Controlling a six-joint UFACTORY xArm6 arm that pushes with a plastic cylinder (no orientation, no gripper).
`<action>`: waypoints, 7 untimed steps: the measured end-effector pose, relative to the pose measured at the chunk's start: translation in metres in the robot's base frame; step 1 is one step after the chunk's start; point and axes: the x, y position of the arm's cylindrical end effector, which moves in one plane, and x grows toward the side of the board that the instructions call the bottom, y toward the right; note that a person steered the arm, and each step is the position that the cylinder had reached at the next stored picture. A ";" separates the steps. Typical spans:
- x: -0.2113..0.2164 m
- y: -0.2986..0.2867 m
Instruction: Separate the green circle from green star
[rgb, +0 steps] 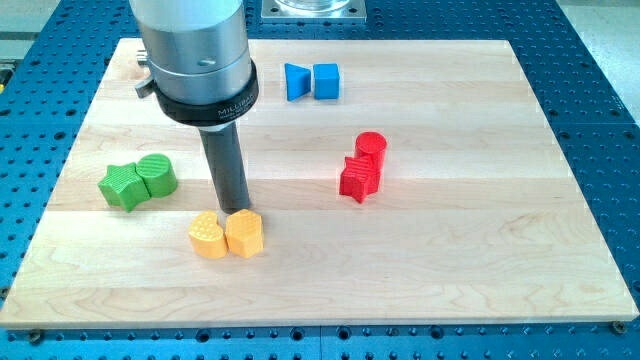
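Observation:
The green circle (158, 174) and the green star (122, 186) sit touching each other at the view's left, the circle on the star's right. My tip (237, 211) stands right of them, a short gap from the circle, just above the two yellow blocks.
A yellow heart (207, 237) and a yellow hexagon-like block (245, 234) touch each other just below my tip. A red circle (371, 148) and a red star (358, 178) touch at centre right. Two blue blocks (297, 81) (327, 81) sit near the top. The wooden board (480, 270) lies on a blue perforated table.

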 end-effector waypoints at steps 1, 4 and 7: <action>0.000 0.000; 0.039 -0.100; -0.037 -0.120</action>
